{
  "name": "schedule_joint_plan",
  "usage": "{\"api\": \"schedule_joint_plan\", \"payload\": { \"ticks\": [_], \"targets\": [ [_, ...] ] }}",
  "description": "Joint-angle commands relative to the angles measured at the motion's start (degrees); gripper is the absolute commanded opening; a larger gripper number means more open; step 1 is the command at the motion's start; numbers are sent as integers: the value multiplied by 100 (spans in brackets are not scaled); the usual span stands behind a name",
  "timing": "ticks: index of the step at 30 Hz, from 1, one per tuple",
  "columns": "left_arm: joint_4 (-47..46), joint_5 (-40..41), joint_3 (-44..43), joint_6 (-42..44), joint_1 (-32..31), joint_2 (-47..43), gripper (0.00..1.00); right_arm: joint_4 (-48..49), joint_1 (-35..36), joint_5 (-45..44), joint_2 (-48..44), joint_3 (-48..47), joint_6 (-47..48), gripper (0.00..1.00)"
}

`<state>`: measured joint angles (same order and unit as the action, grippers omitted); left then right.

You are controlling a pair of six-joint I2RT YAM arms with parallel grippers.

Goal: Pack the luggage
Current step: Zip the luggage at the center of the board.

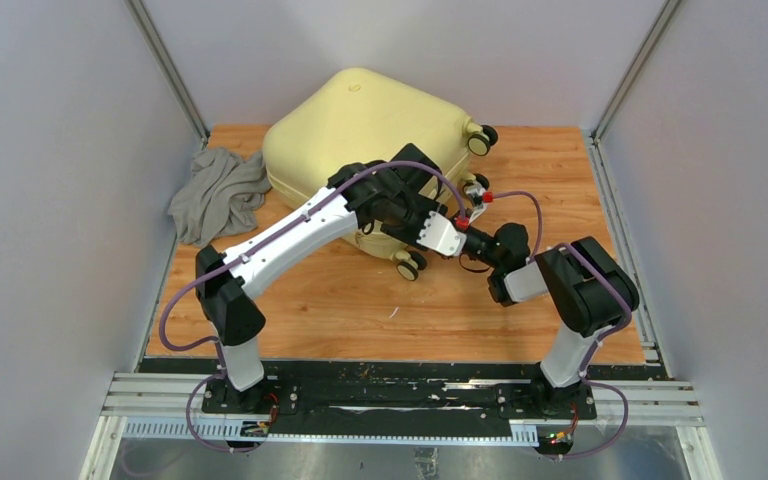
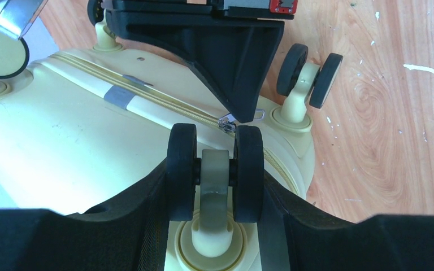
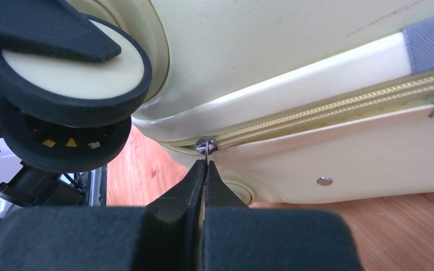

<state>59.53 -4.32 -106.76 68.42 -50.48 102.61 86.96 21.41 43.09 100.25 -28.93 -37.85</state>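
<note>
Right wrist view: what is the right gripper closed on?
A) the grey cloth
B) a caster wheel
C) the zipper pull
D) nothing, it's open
C: the right gripper has its fingertips pressed together on the metal zipper pull at the luggage's corner seam. The caster wheel sits between the left gripper's fingers instead.

This is a robotics lab work cell, not a lived-in room. A wooden tabletop, flecked with white marks, is boxed in on three sides by plain grey-white panels set in aluminium corner posts. Along the near edge, aluminium rails carry a black mounting plate, to which two robot arms, the left and the right, are bolted. Purple cables loop from their bases up along the joints.
</note>
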Motion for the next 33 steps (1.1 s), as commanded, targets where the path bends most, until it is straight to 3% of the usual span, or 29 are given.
{"api": "schedule_joint_plan", "payload": {
  "ticks": [1, 16, 29, 33],
  "targets": [
    [-886, 272, -607, -118, 58, -270, 0, 363, 78, -267, -279, 222, 176, 0],
    [-903, 423, -1771, -1803, 71, 584, 0, 214, 373, -928, -990, 898, 772, 0],
    [-1444, 616, -1873, -2576, 108, 844, 0, -1052, 882, -1180, -1878, 1190, 1632, 0],
    [-1578, 651, -2089, -2940, 115, 994, 0, -994, 1193, -1523, -1890, 1284, 1726, 0]
  ]
}}
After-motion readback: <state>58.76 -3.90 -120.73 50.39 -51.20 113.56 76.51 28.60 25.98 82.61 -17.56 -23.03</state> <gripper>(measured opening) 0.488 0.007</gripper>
